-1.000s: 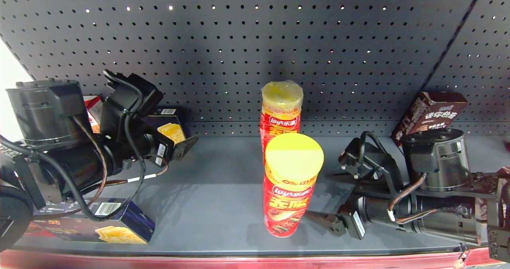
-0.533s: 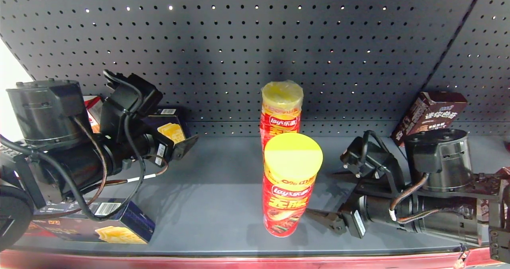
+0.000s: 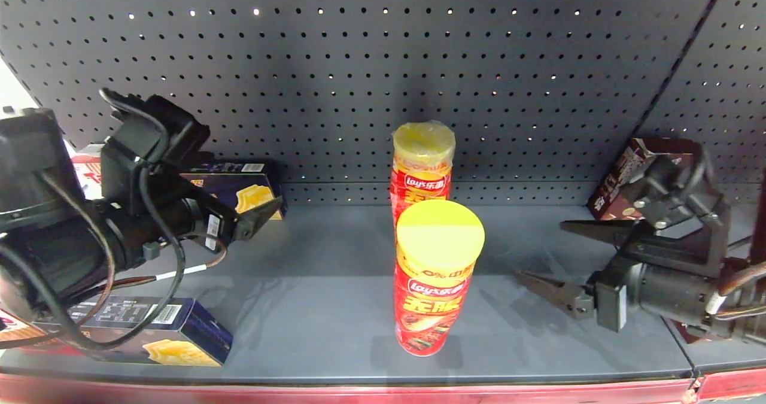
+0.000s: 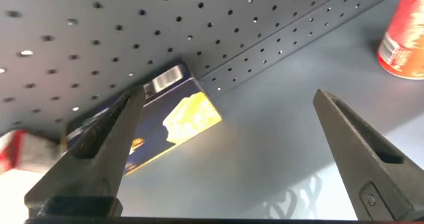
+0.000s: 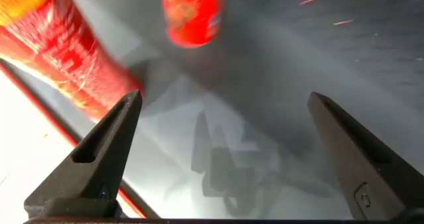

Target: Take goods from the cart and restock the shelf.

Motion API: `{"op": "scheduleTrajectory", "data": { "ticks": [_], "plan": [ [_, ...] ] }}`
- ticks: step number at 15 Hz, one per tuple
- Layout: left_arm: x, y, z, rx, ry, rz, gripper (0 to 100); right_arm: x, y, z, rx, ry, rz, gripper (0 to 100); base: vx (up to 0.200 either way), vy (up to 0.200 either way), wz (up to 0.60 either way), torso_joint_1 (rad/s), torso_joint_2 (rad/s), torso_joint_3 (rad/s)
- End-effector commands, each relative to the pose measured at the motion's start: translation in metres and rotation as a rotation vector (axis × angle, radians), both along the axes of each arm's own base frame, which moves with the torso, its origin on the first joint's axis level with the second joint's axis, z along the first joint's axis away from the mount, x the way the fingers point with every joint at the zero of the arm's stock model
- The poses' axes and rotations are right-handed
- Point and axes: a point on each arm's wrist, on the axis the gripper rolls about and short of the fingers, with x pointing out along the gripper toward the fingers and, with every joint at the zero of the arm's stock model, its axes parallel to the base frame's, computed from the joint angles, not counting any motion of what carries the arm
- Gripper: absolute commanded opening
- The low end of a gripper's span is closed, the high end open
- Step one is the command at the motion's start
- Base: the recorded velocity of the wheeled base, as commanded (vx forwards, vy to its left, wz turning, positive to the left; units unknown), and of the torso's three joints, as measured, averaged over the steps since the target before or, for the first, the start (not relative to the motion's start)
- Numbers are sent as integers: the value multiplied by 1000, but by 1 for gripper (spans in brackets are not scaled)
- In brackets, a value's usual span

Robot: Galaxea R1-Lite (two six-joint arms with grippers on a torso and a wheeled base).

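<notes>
Two red chip cans with yellow lids stand upright on the grey shelf (image 3: pixel 335 296), the front can (image 3: pixel 440 278) close before the back can (image 3: pixel 422 164). My right gripper (image 3: pixel 540 250) hangs open and empty to the right of the front can, clear of it. In the right wrist view the right gripper (image 5: pixel 225 97) has the front can (image 5: pixel 59 45) and the back can (image 5: pixel 192 12) beyond its fingers. My left gripper (image 3: pixel 263 209) is open and empty at the left, in front of a dark blue box (image 3: pixel 239 182). The left wrist view has the left gripper (image 4: pixel 228 95) facing that box (image 4: pixel 165 118).
A second dark blue box (image 3: pixel 173 332) lies flat at the shelf's front left, under my left arm. A brown box (image 3: pixel 625 170) leans against the pegboard wall (image 3: pixel 383 63) at the back right. A red lip (image 3: pixel 383 392) runs along the shelf's front edge.
The right arm has drawn back to the right and risen, away from the front can. The left arm has moved only slightly. Both cans stand as before.
</notes>
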Motion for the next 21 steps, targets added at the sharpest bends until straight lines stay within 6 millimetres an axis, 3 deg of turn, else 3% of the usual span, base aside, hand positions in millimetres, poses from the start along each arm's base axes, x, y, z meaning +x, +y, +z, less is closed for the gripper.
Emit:
{"op": "scheduleTrajectory", "data": {
  "ticks": [1,4,6,7,9,12,14,15,18,19,21],
  "plan": [
    [-32,10,19,-21,-66,7,100,-32,-26,22,68,-117,-53,100,0,0,0,0,0,0],
    [-77,24,16,-38,-120,22,100,-59,-46,28,114,-189,-93,100,0,0,0,0,0,0],
    [-120,38,4,-56,-171,22,100,-90,-68,16,142,-239,-155,100,0,0,0,0,0,0],
    [-131,41,-2,-61,-182,21,100,-100,-74,13,152,-254,-169,100,0,0,0,0,0,0],
    [-170,54,-24,-84,-241,13,100,-131,-95,-10,182,-295,-183,100,0,0,0,0,0,0],
    [-205,66,-53,-117,-266,27,100,-161,-115,-47,161,-272,-218,100,0,0,0,0,0,0],
    [-219,70,-68,-104,-232,28,100,-171,-121,-66,142,-242,-240,100,0,0,0,0,0,0],
    [-236,76,-90,-80,-167,26,100,-180,-125,-85,162,-205,-248,100,0,0,0,0,0,0],
    [-257,82,-136,-46,-68,36,100,-184,-127,-107,174,-176,-328,100,0,0,0,0,0,0],
    [-257,83,-145,-33,-32,46,100,-183,-126,-116,170,-155,-375,100,0,0,0,0,0,0],
    [-254,81,-144,-26,-3,68,100,-185,-125,-135,158,-136,-447,100,0,0,0,0,0,0]
  ]
}}
